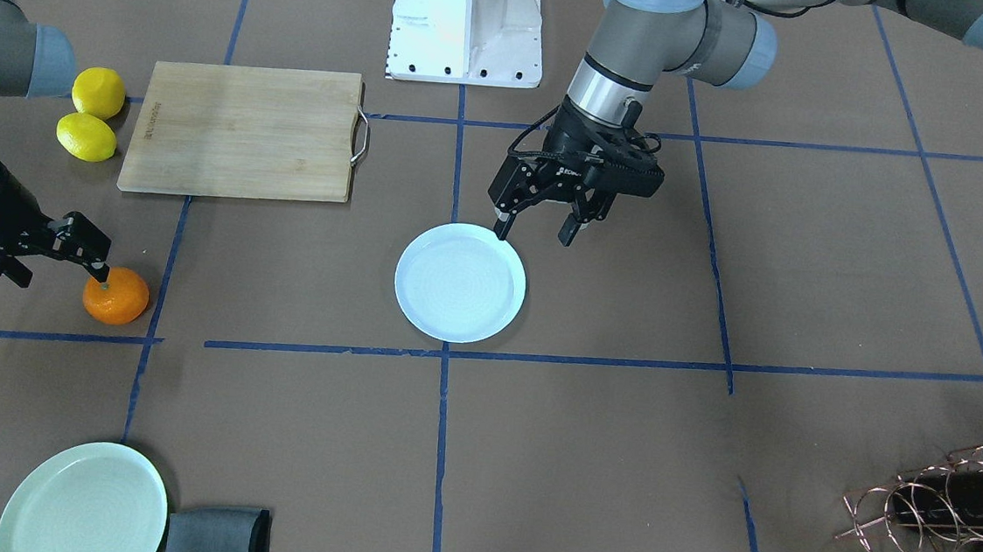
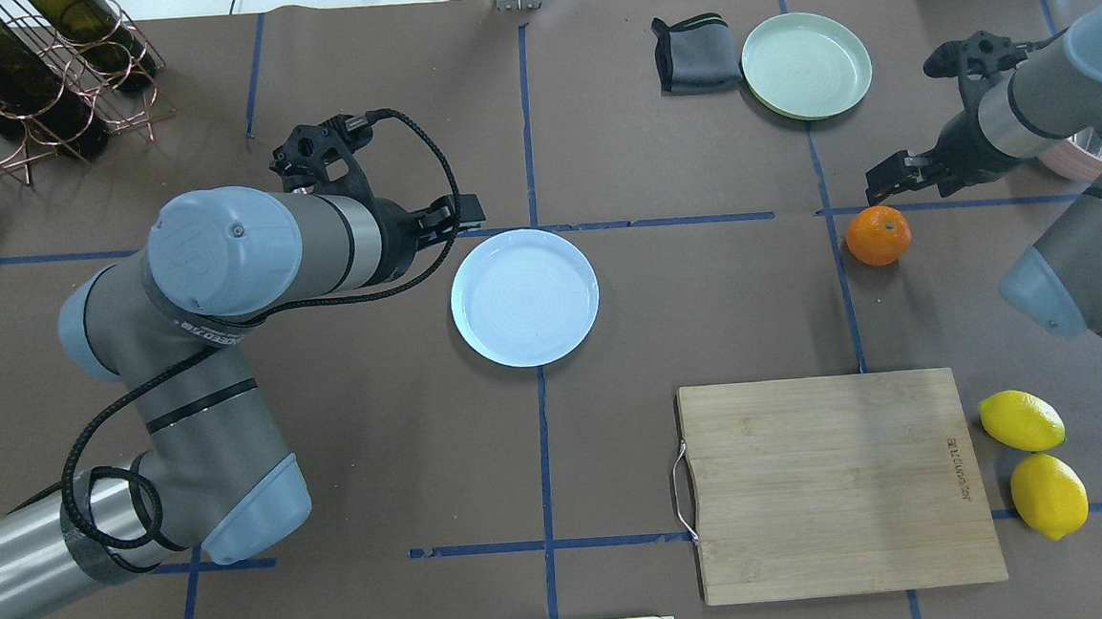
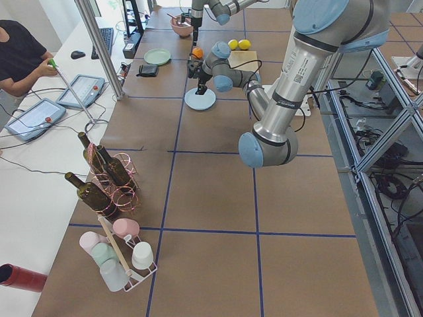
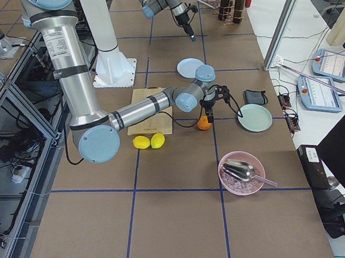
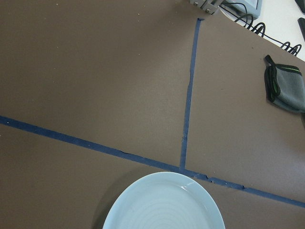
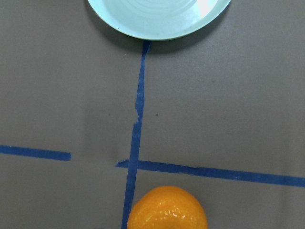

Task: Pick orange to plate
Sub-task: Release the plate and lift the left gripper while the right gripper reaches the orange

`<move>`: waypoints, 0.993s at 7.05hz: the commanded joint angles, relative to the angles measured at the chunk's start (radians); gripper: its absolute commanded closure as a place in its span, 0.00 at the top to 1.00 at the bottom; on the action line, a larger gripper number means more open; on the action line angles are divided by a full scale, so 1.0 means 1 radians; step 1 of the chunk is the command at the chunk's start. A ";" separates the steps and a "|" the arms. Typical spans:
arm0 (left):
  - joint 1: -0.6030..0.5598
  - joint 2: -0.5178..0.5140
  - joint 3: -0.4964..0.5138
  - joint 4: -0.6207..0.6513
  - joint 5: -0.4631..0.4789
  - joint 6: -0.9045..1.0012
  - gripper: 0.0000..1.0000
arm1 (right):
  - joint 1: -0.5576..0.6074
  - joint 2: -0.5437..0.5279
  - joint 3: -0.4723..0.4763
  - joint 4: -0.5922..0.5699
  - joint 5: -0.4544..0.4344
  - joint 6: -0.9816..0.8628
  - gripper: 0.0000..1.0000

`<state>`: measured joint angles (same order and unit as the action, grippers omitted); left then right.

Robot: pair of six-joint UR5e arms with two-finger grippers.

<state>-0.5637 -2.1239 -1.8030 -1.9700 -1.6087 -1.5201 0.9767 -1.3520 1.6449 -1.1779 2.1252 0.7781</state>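
Lighting's bright and even, coming from overhead. Shadows are soft and short, like the faint one under the plate (image 5: 162,205). The white robot base (image 1: 468,20) is pretty blown out, and there's a glare patch on the mint plate (image 6: 157,19). Everything's sharp, but the side views bend a bit at the edges.
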 commanded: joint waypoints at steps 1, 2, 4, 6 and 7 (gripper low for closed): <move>-0.007 0.001 -0.001 0.000 0.000 0.003 1.00 | -0.036 0.004 -0.017 0.001 -0.039 0.006 1.00; -0.008 0.001 -0.001 0.000 0.000 0.003 1.00 | -0.042 0.004 -0.017 0.003 -0.041 0.006 1.00; -0.010 0.002 -0.001 0.002 0.001 0.003 1.00 | -0.059 0.007 -0.042 0.003 -0.070 0.003 1.00; -0.008 0.004 -0.001 0.000 0.001 0.003 1.00 | -0.066 0.005 -0.053 0.003 -0.070 0.004 1.00; -0.010 0.005 -0.001 0.000 0.001 0.003 1.00 | -0.072 0.005 -0.054 0.003 -0.071 0.004 1.00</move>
<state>-0.5727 -2.1200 -1.8040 -1.9692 -1.6076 -1.5171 0.9106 -1.3468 1.5944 -1.1750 2.0558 0.7819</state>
